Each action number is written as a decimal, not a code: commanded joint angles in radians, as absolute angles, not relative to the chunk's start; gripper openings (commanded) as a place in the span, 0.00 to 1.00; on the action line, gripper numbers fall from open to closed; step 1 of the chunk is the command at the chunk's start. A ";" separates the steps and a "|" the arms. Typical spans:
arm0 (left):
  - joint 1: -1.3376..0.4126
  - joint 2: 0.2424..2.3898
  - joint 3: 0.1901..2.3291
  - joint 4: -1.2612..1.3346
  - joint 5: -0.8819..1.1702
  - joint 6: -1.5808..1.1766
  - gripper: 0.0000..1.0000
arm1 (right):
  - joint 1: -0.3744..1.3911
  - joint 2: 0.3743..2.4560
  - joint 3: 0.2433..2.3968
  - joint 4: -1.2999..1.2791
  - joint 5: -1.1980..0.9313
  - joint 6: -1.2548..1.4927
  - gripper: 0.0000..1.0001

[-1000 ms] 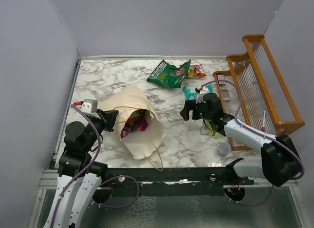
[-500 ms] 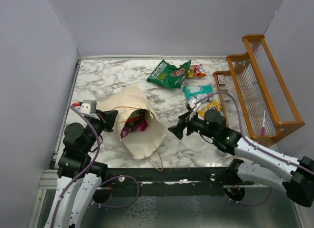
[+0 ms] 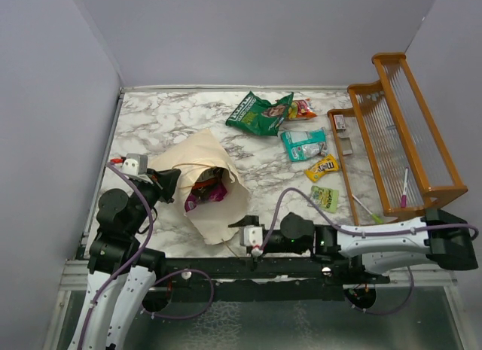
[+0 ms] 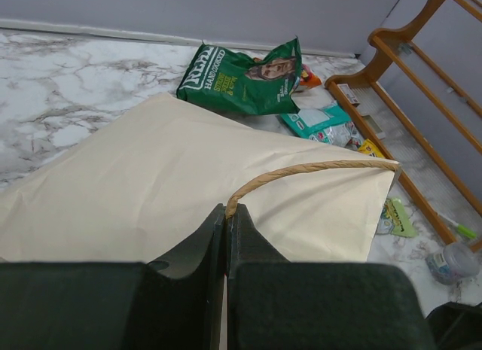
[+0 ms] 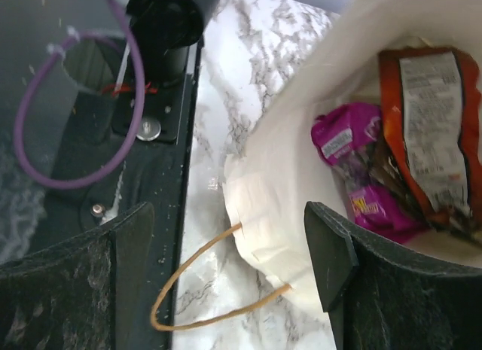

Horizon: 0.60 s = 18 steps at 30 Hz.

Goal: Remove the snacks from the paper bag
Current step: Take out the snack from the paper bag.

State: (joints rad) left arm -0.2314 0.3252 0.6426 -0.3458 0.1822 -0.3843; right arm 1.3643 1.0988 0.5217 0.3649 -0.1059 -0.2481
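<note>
Yellow M&M's packet (image 3: 322, 167), left hand (image 4: 226, 217) pinching paper bag (image 4: 135, 177) handle (image 4: 301, 169)

paper bag (image 3: 203, 150): 1 | snack packets on table: 5 (green chip bag (image 3: 260, 113), red-orange pack (image 3: 301, 108), teal packet (image 3: 303, 144), yellow M&M's (image 3: 322, 167), small green pack (image 3: 324, 197)) | packets visible in bag: 2 (purple packet (image 5: 354, 162), orange packet (image 5: 425, 132)) | wooden rack (image 3: 422, 132): 1 | pens (image 3: 367, 210): 2 | grey cap (image 4: 450, 261): 1

Right gripper (image 3: 239, 222) now seemingly at bag (image 3: 196, 150)
</note>
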 commanded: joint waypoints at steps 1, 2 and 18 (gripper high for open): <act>-0.232 0.319 0.643 -0.341 0.152 -0.388 0.00 | 1.443 1.245 0.500 0.578 -0.018 -0.595 0.81; -0.230 0.319 0.643 -0.340 0.151 -0.389 0.00 | 1.443 1.275 0.506 0.586 -0.023 -0.657 0.81; -0.231 0.319 0.642 -0.340 0.160 -0.387 0.00 | 1.282 1.578 0.712 0.735 0.046 -0.806 0.79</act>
